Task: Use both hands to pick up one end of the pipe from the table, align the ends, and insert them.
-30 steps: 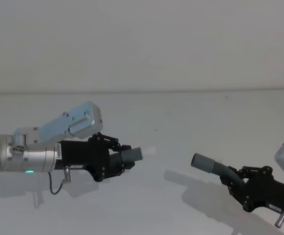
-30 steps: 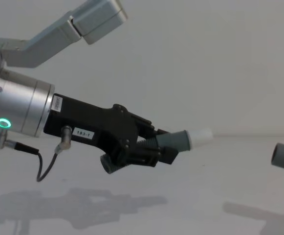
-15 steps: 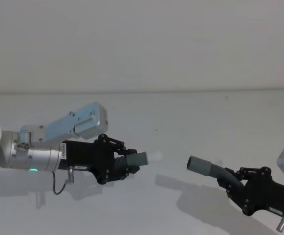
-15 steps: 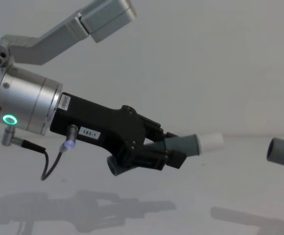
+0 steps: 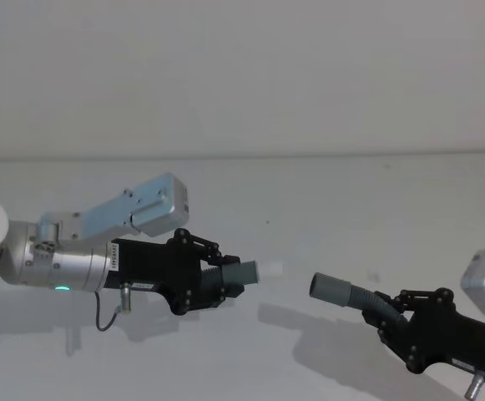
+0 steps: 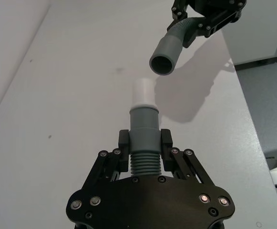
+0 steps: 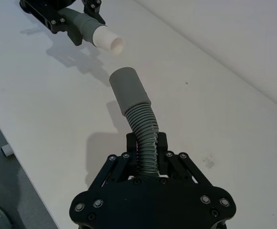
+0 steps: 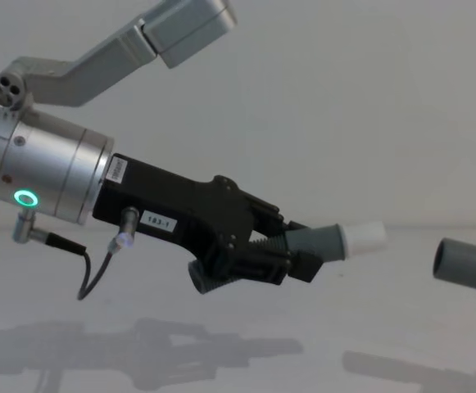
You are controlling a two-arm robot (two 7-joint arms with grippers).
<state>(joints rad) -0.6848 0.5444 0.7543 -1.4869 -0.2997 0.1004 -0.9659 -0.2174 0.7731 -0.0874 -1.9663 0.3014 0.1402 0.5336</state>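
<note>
The white tip (image 5: 269,269) of one grey tube (image 5: 240,272) and the open mouth (image 5: 317,286) of the other tube (image 5: 349,294) face each other, near but apart, both raised above the white table (image 5: 325,200). The left gripper (image 5: 217,276) is clenched on the tipped tube's smooth part; the right gripper (image 5: 390,311) grasps the bent, ribbed one

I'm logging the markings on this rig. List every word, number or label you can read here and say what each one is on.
"183-1": small white label on the black body of the left gripper, read from the chest view.
Second white sticker where that gripper meets the silver wrist: printed, but too small to read.
The pipe pieces and the table carry no text.
</note>
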